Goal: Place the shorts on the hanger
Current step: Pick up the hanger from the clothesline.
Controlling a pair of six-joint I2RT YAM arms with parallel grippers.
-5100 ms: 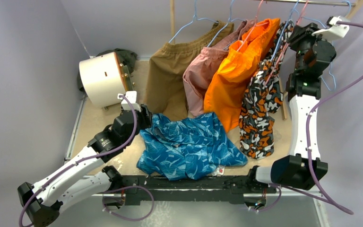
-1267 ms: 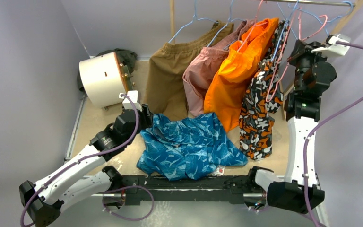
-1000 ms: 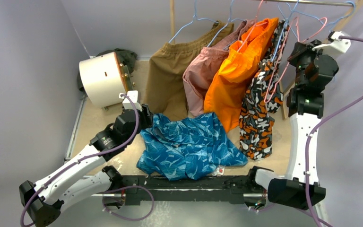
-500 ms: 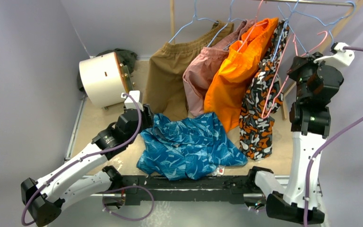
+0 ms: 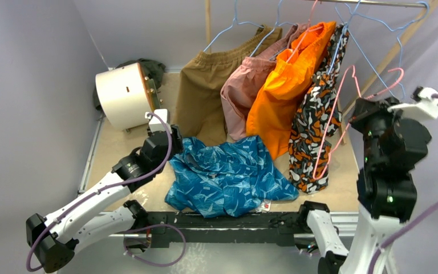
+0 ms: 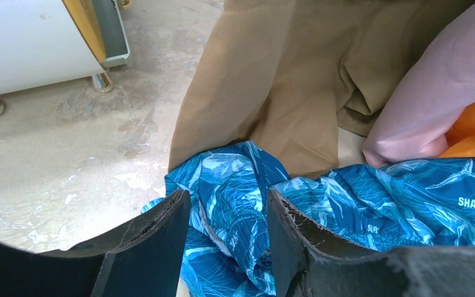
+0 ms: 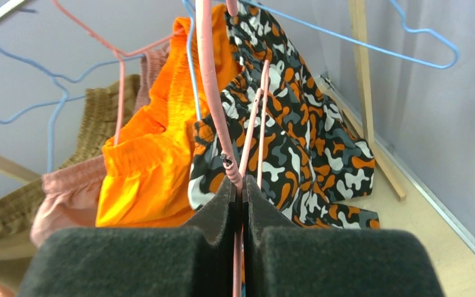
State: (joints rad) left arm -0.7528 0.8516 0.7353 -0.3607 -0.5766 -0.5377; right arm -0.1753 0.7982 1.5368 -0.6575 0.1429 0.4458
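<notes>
Right gripper (image 7: 240, 189), at the right edge of the overhead view, is clamped tight on the wire of the pink hanger (image 7: 214, 93), pinching it just below the twist at the neck. Its hook curls in the air at the upper right, well below the metal rail (image 5: 370, 3), and the long triangle slants down to the left in front of the orange, black and white patterned shorts (image 5: 313, 125). The sandy table (image 5: 114, 148) fills the middle of that view. Along its far side hangs a row of garments on blue hangers (image 5: 228, 25) and pink ones: brown shorts (image 5: 202, 91) on the left, then dusty pink shorts (image 5: 242, 97), then bright orange shorts (image 5: 285, 91), then the patterned pair. The blue shorts (image 5: 228, 171) lie crumpled flat on the table at lower centre, near the front edge, their top edge touching the hems of the brown and pink pairs; they are not on the hanger. A white drum (image 5: 120, 97) lies on its side in the upper left, with dark cloth behind it. The left gripper (image 6: 229, 210) is at the left edge of the blue shorts with its jaws parted, bunched blue fabric showing in the gap between them; whether the fingers touch the cloth cannot be told.
</notes>
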